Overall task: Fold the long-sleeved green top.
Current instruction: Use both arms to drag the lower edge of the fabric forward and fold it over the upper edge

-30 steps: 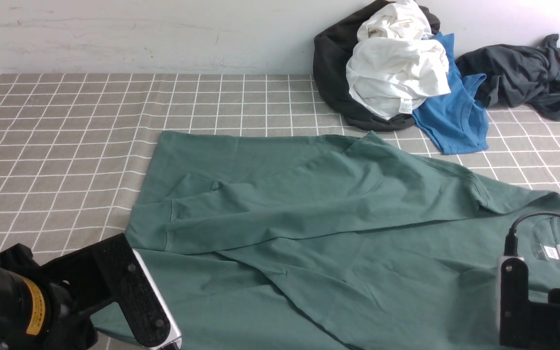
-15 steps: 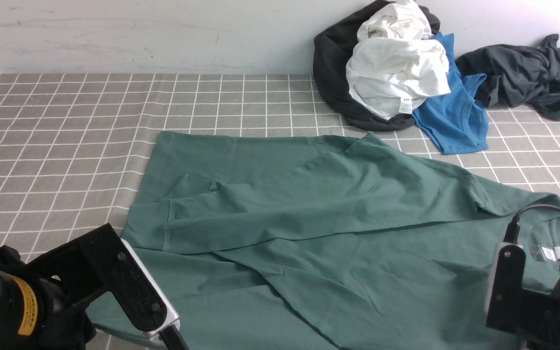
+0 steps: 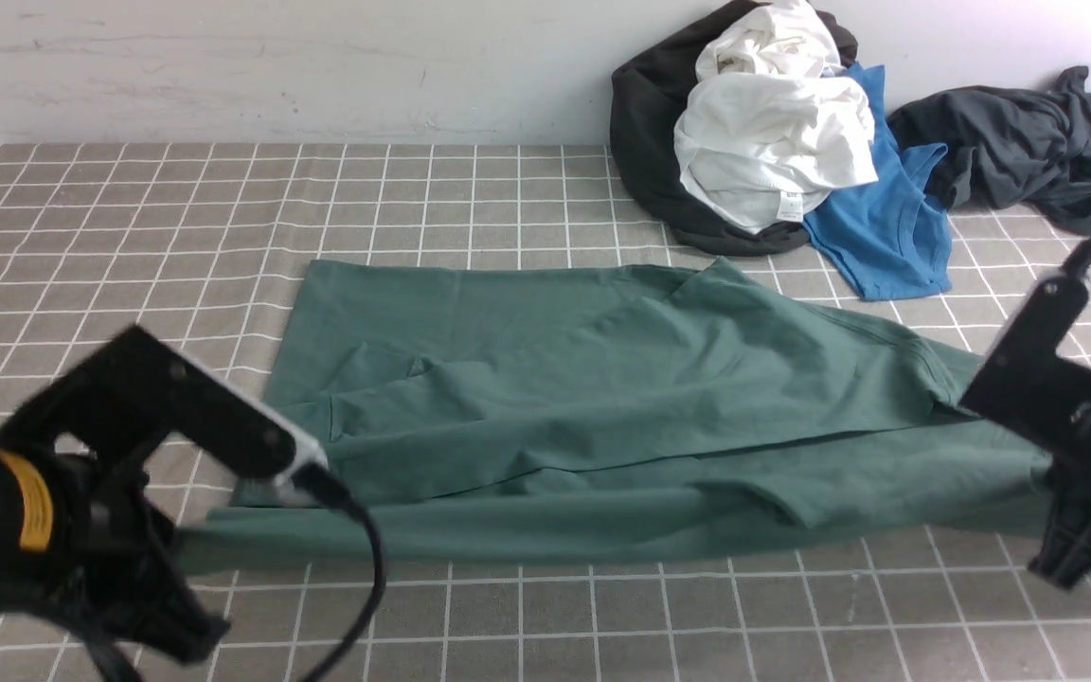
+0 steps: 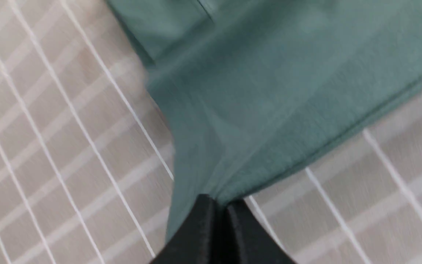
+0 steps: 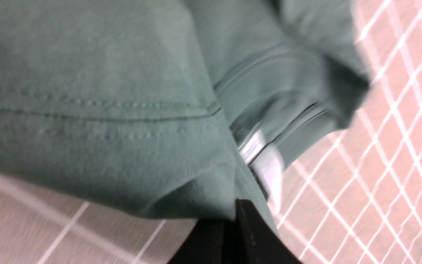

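**Green long-sleeved top (image 3: 602,398) pinched at both near ends**

At about 8 o'clock of the table, the hem end of the green long-sleeved top is pinched by the left gripper (image 4: 220,205), whose jaws are pressed together on the fabric. At about 4 o'clock, the collar end, just beside the white neck label (image 5: 266,165), is pinched in the same way by the right gripper (image 5: 233,212). Between the two grippers the near edge of the top is drawn into a nearly straight band.

The rest of the garment is spread on the checked tablecloth (image 3: 129,237) in the middle of the table, with one sleeve laid across the body. Farther, at about 1 o'clock, a pile is seen against the wall (image 3: 318,66): a white garment (image 3: 773,142) on a black garment (image 3: 645,123), with a blue T-shirt (image 3: 886,227) partly under them. A dark grey garment (image 3: 1019,152) is crumpled at 2 o'clock, just beside the pile.
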{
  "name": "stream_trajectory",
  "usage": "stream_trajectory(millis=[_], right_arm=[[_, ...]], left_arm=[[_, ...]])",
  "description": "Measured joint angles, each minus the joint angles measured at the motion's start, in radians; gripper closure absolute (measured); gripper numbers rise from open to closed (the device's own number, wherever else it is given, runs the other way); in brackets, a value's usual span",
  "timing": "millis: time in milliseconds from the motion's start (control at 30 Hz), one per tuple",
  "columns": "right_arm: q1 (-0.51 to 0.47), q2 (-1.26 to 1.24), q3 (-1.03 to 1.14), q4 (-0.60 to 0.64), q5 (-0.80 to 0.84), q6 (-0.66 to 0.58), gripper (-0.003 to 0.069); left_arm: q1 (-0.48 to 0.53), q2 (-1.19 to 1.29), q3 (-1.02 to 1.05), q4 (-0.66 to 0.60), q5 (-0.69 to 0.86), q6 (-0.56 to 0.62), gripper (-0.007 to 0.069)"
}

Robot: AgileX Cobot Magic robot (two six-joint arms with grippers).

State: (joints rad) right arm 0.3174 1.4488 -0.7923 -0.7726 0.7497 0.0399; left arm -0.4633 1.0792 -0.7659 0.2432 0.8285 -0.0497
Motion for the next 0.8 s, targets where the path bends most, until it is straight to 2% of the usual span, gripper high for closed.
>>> stream_trajectory(millis=[200, 367, 600, 800], right_arm=[[0.0, 0.192, -0.261, 0.017, -0.011, 0.0, 0.0655], [-0.007, 0.402, -0.505, -0.003, -0.033, 0.0, 0.0655], [-0.046, 0.636, -0.777, 0.005, -0.028, 0.0, 0.0655], [-0.091, 0.762, -0.936, 0.108, -0.028, 0.015, 0.0655]], left_arm=[[0.166, 0.218, -0.199, 0.0, -0.18, -0.04, 0.0622], [0.259, 0.455, -0.373, 0.003, -0.232, -0.049, 0.0622], [0.313, 0.724, -0.611, 0.021, -0.235, -0.049, 0.0622], [0.328, 0.93, -0.828, 0.097, -0.257, -0.049, 0.0622]])
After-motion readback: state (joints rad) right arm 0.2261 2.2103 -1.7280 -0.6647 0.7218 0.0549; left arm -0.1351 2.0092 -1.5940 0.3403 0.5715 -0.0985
